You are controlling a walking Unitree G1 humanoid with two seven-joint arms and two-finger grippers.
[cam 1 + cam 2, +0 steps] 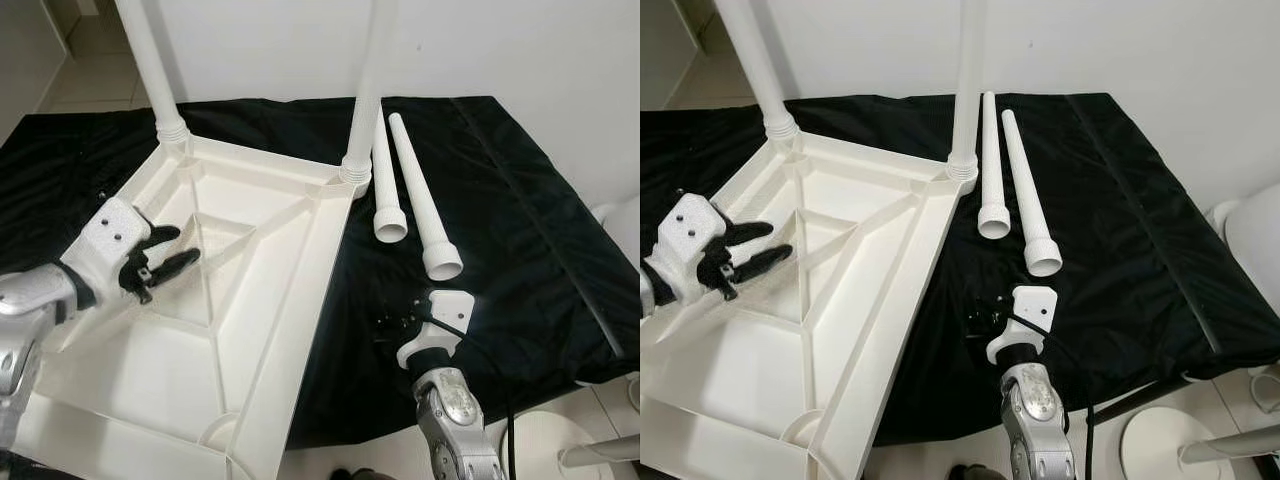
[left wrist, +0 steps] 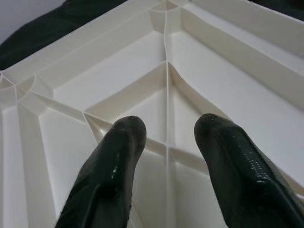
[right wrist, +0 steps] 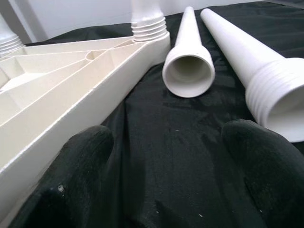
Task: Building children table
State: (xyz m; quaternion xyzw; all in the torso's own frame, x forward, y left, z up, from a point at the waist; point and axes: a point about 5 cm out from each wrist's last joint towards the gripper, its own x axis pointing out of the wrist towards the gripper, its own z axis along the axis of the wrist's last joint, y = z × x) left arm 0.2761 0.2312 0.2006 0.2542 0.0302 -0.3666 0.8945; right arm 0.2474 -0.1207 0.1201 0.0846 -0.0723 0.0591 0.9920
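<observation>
Surface: a black cloth [image 1: 500, 230] covers the work area, with a white wall behind in the upper part of the frame.
Left eye view: the upturned white tabletop [image 1: 230, 300] fills the left and centre. Two legs are already screwed in at its far corners, the far-left leg [image 1: 150, 60] and the far-centre leg [image 1: 365, 90].
Loose parts: two loose legs [image 1: 420, 200] lie side by side on the cloth, right of centre, open ends toward the robot.
Left pincer [image 1: 170, 250]: fingers apart, holding nothing, over the ribbed underside at mid-left.
Right eye view: the right pincer [image 1: 985, 320] sits low on the cloth at lower centre, just short of the loose legs.
Left wrist view: both fingers [image 2: 118, 152] hang spread above the crossing ribs.
Right wrist view: fingers [image 3: 80, 156] spread wide, empty, the farther leg's mouth ahead between them.
Risk: the round legs could roll aside under a glancing grip.
Risk: the tabletop may slide on the cloth if it is not steadied.
</observation>
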